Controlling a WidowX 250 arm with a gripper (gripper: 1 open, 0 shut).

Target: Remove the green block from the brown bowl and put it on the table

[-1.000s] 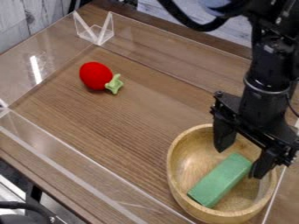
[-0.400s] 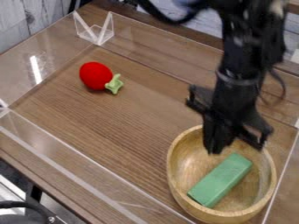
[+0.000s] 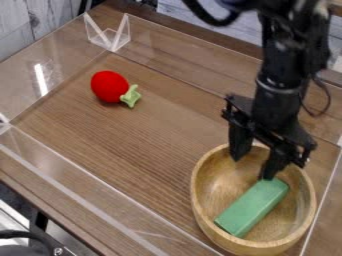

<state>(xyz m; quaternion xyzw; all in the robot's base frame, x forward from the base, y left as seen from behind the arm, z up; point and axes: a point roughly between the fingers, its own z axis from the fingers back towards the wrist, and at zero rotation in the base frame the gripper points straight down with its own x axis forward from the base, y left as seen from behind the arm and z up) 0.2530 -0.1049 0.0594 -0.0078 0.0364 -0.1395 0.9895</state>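
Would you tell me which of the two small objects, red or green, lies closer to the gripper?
The green block, lying in the brown bowl beneath the open gripper; the red object sits far off on the table.

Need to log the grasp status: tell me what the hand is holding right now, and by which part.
Nothing is held. The hand hangs open over the brown bowl, its fingers spread above the upper end of the green block, which lies in the bowl.

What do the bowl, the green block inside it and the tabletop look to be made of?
The bowl looks like light wood or bamboo: pale tan with a smooth, matte rim. The green block seems matte painted wood or plastic; it is hard to tell which. The tabletop shows dark brown wood grain, possibly laminate.
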